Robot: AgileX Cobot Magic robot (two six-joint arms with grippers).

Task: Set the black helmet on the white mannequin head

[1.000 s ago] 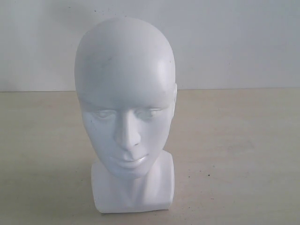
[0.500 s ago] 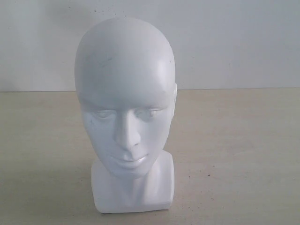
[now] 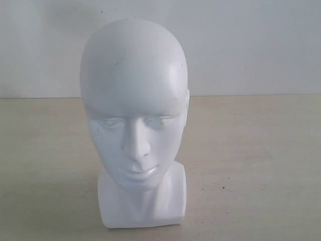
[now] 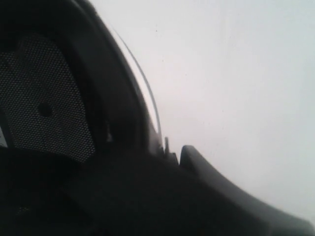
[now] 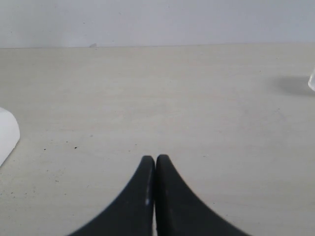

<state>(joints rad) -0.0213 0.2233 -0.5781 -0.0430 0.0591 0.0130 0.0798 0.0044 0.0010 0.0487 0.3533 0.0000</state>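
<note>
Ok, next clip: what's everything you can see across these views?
head: one, white, upright on the table, facing the exterior camera.
helmet: one, black, close up in the left wrist view, mesh lining showing; not in the exterior view.
table: one, beige, under the head.
wall: one, white, behind the table.
white piece: one, on the table, cut off by the frame; cannot tell what.
pale object: one, on the table, cut off; cannot tell what.
right gripper: black, shut, empty, over the table.
left gripper: black, at the helmet's rim; open or shut unclear.
</note>
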